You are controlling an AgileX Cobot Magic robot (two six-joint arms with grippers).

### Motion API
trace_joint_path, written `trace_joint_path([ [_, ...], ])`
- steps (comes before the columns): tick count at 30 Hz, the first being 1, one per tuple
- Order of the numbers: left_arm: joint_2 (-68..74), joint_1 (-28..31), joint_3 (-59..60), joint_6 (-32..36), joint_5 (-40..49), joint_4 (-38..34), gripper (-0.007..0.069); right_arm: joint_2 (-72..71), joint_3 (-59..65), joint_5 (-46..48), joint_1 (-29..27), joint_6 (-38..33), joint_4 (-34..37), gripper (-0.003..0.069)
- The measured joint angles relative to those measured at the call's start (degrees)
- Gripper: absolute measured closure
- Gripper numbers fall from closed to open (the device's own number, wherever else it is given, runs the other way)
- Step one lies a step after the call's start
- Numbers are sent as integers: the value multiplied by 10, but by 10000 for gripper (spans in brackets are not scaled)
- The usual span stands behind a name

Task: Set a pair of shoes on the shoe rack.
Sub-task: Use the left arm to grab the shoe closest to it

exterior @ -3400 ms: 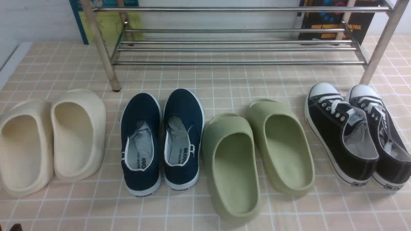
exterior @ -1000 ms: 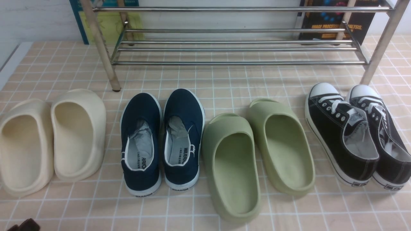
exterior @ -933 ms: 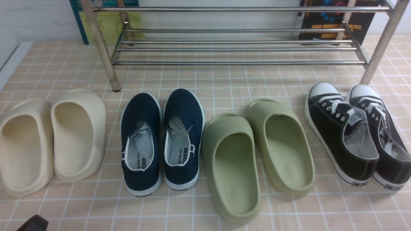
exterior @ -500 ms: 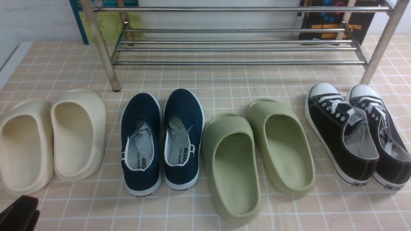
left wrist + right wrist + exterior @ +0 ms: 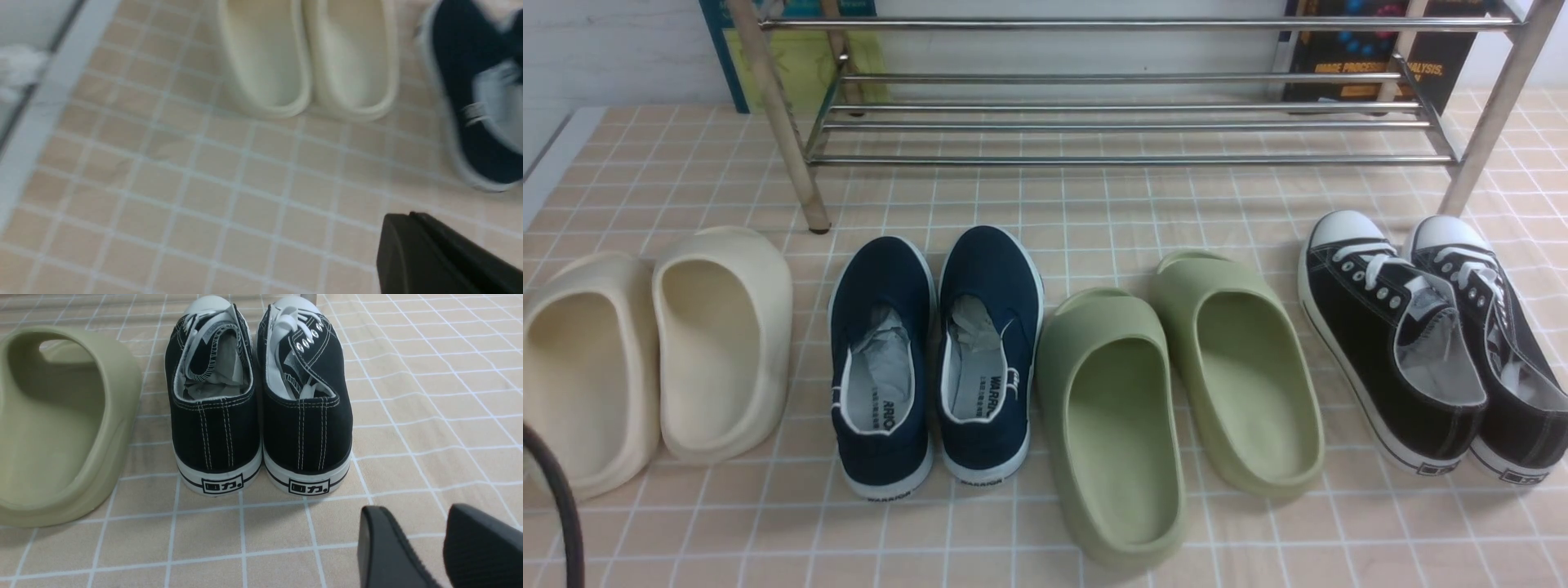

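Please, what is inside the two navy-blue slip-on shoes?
Inside the navy-blue slip-on shoes lies crumpled pale paper, pushed toward the toes, above a white insole with printed letters. The toe ends are covered by the uppers, so what fills them cannot be seen.

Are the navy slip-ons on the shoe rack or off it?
Off it. The navy slip-ons stand side by side on the tiled surface in front of the shoe rack, whose visible rods are bare.
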Motion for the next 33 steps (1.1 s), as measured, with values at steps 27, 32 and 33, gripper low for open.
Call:
trace_joint_path([
  [27,592,-199,-139,-115,-223,-6,96,0,0,0,0,0,0,420],
  [32,673,-199,-142,-133,-276,-35,77,0,0,0,0,0,0,420],
  [33,687,-199,-142,-136,-279,-38,79,0,0,0,0,0,0,420],
])
